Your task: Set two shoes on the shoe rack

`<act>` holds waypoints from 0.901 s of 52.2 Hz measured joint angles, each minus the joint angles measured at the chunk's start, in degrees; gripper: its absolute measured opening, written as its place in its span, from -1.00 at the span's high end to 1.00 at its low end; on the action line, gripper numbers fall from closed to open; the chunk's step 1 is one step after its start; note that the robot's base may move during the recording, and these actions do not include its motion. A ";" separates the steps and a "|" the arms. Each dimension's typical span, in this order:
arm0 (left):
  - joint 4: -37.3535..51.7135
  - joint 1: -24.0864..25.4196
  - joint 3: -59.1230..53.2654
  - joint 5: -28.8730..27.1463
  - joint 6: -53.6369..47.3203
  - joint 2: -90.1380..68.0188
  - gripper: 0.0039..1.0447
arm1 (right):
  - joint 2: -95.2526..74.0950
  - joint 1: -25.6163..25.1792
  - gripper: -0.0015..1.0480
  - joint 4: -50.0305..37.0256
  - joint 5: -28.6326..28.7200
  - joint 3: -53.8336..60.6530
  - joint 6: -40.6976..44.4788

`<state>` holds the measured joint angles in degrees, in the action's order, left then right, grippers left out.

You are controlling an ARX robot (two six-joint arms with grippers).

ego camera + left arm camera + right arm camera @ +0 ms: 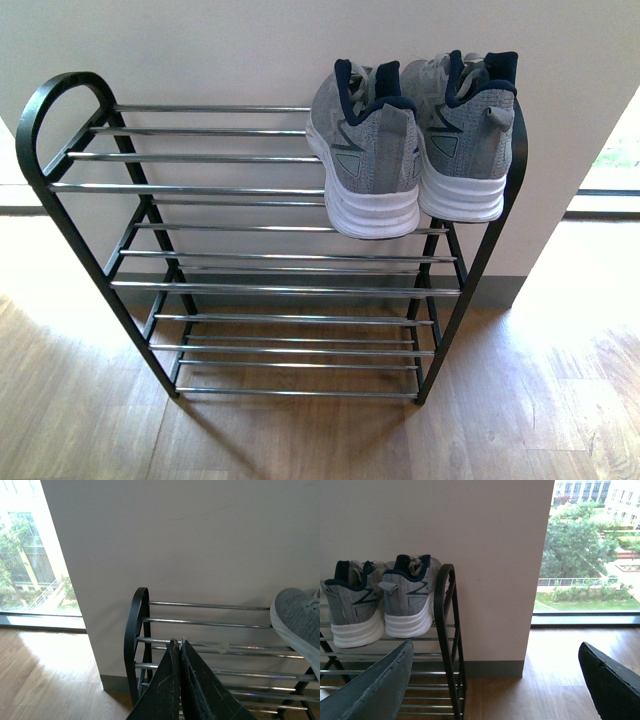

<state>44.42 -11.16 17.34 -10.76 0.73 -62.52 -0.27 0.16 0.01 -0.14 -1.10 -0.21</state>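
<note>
Two grey knit sneakers stand side by side, heels toward me, on the top tier at the right end of the black shoe rack (pixel 45 110): the left shoe (pixel 365 155) and the right shoe (pixel 465 140). Neither gripper shows in the front view. In the left wrist view my left gripper (pixel 178 642) is shut and empty, in front of the rack's left end (pixel 137 630), and a grey shoe toe (pixel 297 620) shows at the edge. In the right wrist view my right gripper (pixel 495 652) is open and empty, back from the rack's right end (pixel 445 610); both shoes (pixel 355 605) (pixel 410 597) show there.
The rack stands on a wood floor (pixel 550 420) against a pale wall (pixel 200 40) with a grey skirting. Bright windows (pixel 590 545) lie beyond the wall on both sides. The rack's lower tiers (pixel 290 320) hold nothing.
</note>
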 joint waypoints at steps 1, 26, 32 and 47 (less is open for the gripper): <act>0.00 0.33 -0.72 0.35 -0.02 0.70 0.98 | 0.00 0.00 -0.82 0.02 0.02 0.00 0.00; -4.02 5.68 -10.58 5.46 -0.11 14.86 0.98 | 0.00 0.00 -0.82 0.00 0.00 0.00 0.00; -6.14 9.31 -11.98 10.12 -0.17 18.49 0.98 | 0.00 0.00 -0.82 0.00 0.02 0.00 0.00; -10.86 10.91 -14.53 10.64 -0.15 25.73 0.98 | 0.00 0.00 -0.82 0.02 0.02 0.00 0.00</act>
<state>33.56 -0.25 2.81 -0.12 0.58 -36.80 -0.27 0.16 0.03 -0.12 -1.10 -0.21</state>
